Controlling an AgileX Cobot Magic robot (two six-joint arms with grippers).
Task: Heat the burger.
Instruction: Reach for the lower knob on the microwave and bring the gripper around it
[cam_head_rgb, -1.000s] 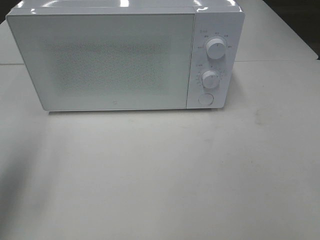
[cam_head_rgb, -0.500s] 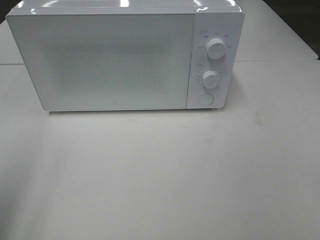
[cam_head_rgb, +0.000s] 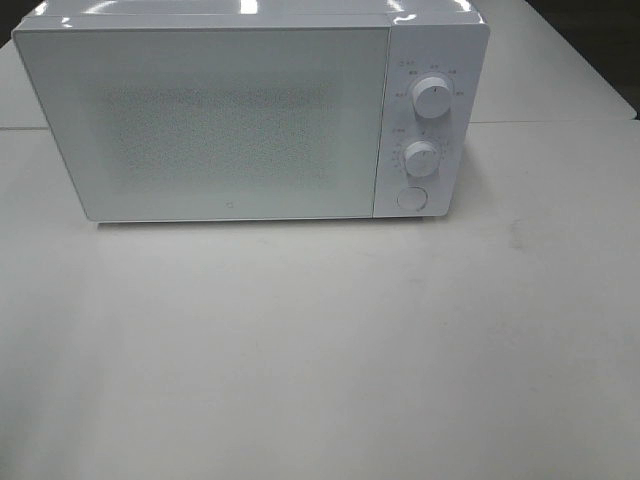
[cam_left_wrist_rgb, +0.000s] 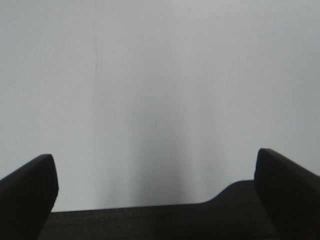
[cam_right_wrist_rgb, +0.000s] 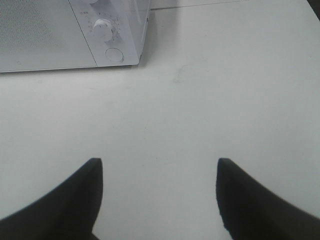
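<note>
l gripper (cam_left_wrist_rgb: 153, 157) fingers (cam_left_wrist_rgb: 27, 195) wide apart, r gripper (cam_right_wrist_rgb: 158, 162) likewise

A white microwave (cam_head_rgb: 250, 110), its door shut, stands on a pale desk (cam_head_rgb: 320, 350); right of the door, an upper dial (cam_head_rgb: 431, 97) and a lower dial (cam_head_rgb: 421, 158) sit above a round button (cam_head_rgb: 411, 198).

Pale grey table (cam_head_rgb: 330, 350), white microwave (cam_head_rgb: 220, 120) standing at its far side, door shut

The left gripper (cam_left_wrist_rgb: 154, 155) has matte black fingers (cam_left_wrist_rgb: 27, 200) with broad, blunt, rounded tips. The right gripper (cam_right_wrist_rgb: 158, 161) has black fingers (cam_right_wrist_rgb: 250, 205) too, smooth and tapering to narrower tips.
</note>
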